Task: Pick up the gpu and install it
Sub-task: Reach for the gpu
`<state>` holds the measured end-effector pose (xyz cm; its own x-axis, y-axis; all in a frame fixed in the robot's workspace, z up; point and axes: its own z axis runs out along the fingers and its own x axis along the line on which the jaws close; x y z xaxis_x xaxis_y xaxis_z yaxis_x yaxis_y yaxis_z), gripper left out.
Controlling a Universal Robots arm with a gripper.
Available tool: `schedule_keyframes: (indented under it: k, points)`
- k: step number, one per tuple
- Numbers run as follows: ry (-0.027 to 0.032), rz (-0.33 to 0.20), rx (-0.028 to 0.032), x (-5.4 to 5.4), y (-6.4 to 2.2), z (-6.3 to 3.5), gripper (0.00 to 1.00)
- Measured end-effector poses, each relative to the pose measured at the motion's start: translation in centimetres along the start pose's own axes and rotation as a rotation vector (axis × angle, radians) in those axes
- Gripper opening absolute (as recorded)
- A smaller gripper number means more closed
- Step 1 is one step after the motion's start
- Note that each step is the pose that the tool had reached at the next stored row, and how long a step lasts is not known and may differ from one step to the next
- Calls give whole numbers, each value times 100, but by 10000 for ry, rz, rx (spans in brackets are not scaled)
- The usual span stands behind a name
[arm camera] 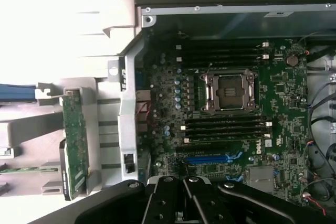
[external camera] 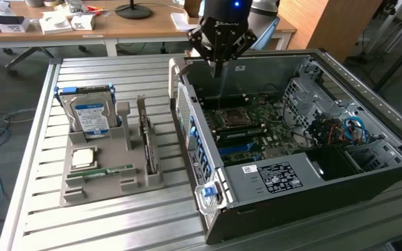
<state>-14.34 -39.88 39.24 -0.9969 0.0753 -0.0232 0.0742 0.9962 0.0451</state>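
The gripper (external camera: 217,70) is clenched with its fingers pressed together on nothing, and it hangs above the open computer case (external camera: 347,73), over the edge of the motherboard (external camera: 250,130) near the empty processor socket (arm camera: 231,92). The gpu (external camera: 147,138) stands on edge, ungrasped, in a slot of the grey holder (external camera: 110,184) on the slatted table (external camera: 117,219), just beside the case on the exterior view's left. In the same holder, the hard drive (external camera: 92,115) stands upright and the memory stick (external camera: 110,171) stands on its long edge.
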Motion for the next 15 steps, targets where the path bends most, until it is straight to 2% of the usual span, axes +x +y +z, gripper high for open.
schedule_keyframes:
  k: [15]
  points:
    - [0,0,1,315,-22,6,11]
